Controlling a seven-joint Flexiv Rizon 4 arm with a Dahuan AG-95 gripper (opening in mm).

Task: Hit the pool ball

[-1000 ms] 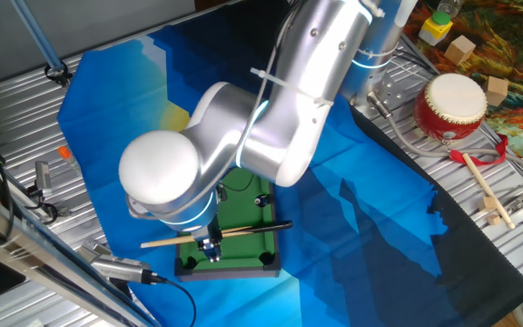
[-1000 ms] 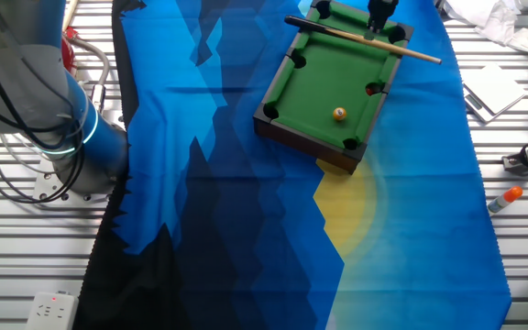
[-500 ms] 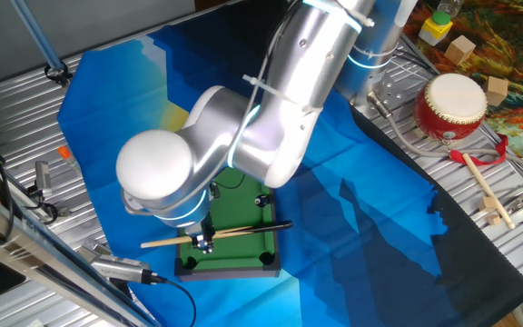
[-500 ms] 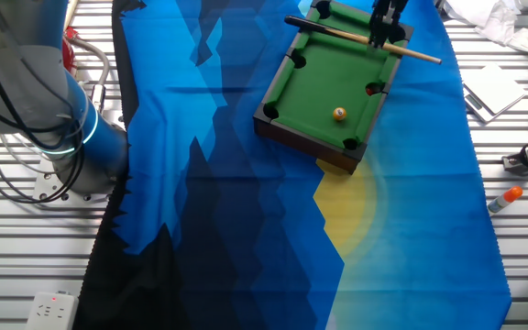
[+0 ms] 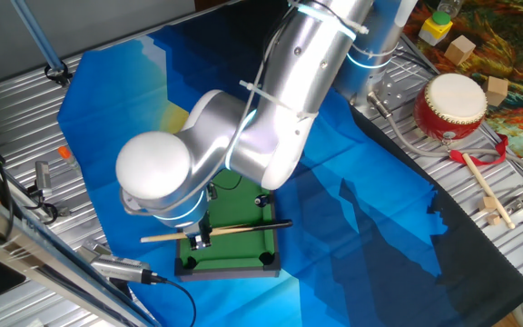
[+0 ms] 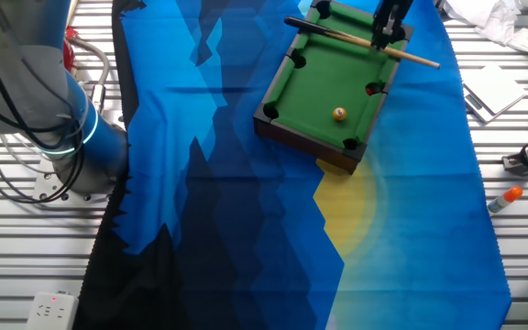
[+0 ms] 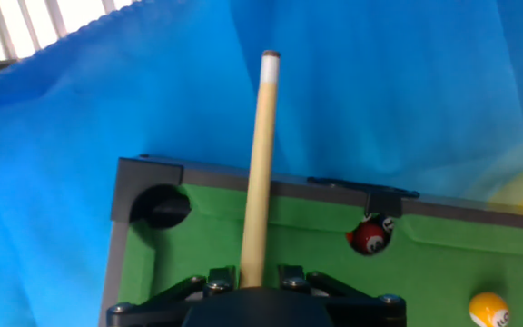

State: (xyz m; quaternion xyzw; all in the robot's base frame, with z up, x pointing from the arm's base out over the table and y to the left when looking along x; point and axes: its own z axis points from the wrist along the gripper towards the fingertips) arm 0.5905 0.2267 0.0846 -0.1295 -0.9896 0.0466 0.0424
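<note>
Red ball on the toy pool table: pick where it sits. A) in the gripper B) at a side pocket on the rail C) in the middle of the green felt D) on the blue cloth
B: the red ball sits at a side pocket of the pool table, apart from the orange ball.

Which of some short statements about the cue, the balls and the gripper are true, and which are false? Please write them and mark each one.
1. The gripper is shut on the cue stick. True.
2. The pool ball lies on the green felt of the toy pool table, apart from the cue stick. True.
3. The red ball sits in the middle of the felt. False: it sits at a side pocket.
4. The cue stick lies flat on the blue cloth. False: it is held above the toy pool table.
</note>
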